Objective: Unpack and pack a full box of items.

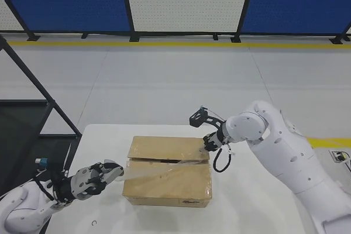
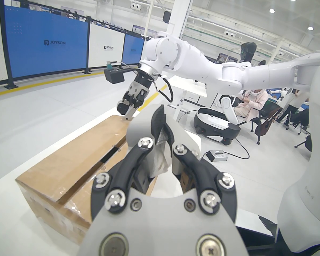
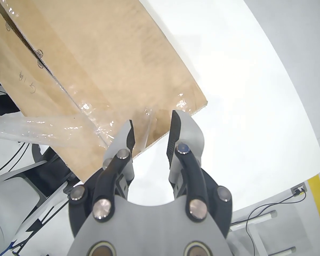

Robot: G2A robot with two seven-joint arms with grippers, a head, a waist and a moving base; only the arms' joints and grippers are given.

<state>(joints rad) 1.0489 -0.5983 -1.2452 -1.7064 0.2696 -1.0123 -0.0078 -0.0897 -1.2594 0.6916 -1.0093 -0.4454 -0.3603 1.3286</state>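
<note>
At bench (image 1: 263, 202) centre sits the stiff cardboard box (image 1: 168, 175), probably heavy while full, the left end effector (image 1: 114, 171) at its 9 o'clock pinching limp, sticky clear packing tape (image 1: 149, 168), the right end effector (image 1: 209, 146) narrowly parted astride its 3 o'clock flap edge, a sensible hold.

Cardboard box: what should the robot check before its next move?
1. Hold: the left gripper is shut on the tape strip: ok.
2. The tape strip free of the box: not ok, it stretches to the top.
3. The right gripper open, astride the box's corner edge: ok.
4. The flaps open: not ok, only a slit at the seam.
5. The box flat on the table: ok.
6. What's inside: cannot tell.
</note>
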